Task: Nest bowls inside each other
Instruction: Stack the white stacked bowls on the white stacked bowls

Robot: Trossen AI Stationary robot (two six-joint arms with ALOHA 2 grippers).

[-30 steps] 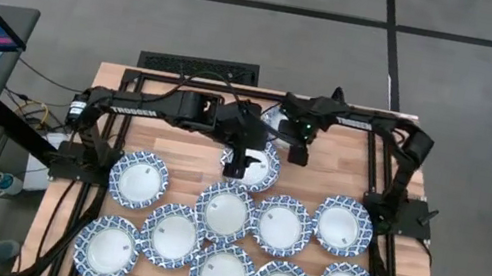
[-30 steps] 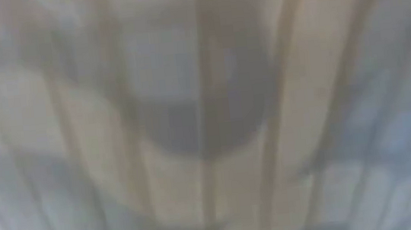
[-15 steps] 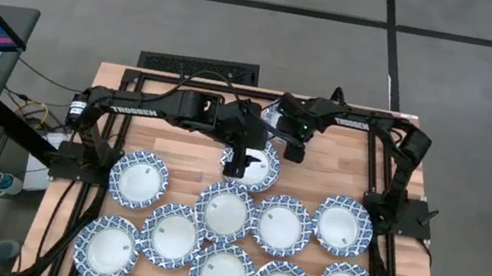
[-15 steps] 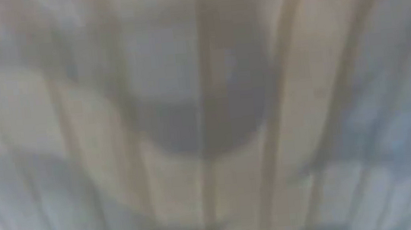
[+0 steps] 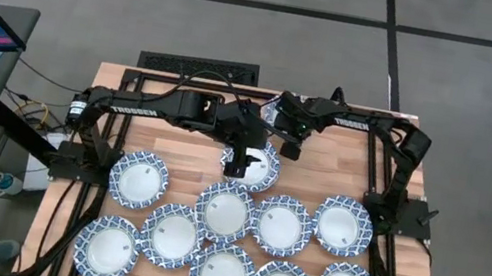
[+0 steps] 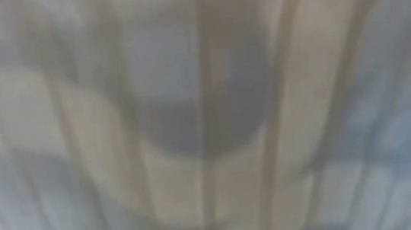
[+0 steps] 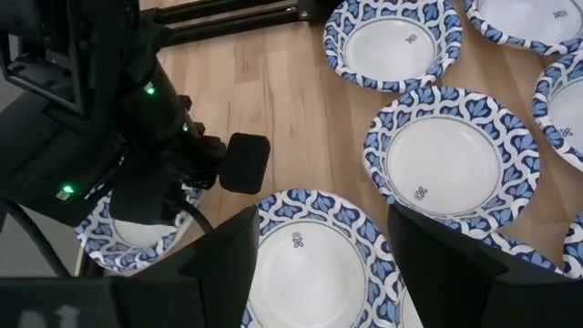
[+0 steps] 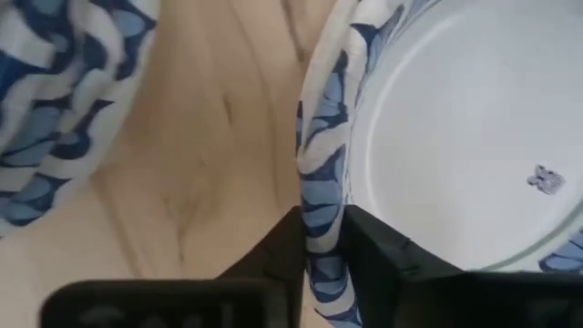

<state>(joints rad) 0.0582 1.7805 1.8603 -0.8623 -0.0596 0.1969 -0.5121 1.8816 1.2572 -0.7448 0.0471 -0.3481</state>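
Observation:
Several blue-and-white rimmed bowls lie in rows on the near half of the wooden table [image 5: 322,167]. One more bowl [image 5: 261,168] sits alone behind them at the centre. My left gripper [image 7: 319,269] stands open over this bowl [image 7: 314,273], one finger on each side of its middle. Another bowl [image 8: 455,128] sits at the far centre, mostly under my right arm. My right gripper [image 8: 321,251] is shut on its rim. Something very close fills the low view with blur. My right gripper pinches the far bowl's patterned rim [image 8: 317,182] between its two fingers, one finger [image 8: 383,255] inside the bowl and the other [image 8: 273,255] outside. The fingers come from above, pointing down. Whether the bowl is off the table I cannot tell.
A further bowl [image 8: 64,82] lies just beside the held one. Black frame rails [image 5: 197,69] run along the table's far edge and both sides. Bare wood shows at the far right [image 5: 343,165] and around the far left [image 5: 155,137].
My right gripper has moved a little toward the table's left and far edges, closing in on the far centre bowl. The bowls on the table have stayed in place.

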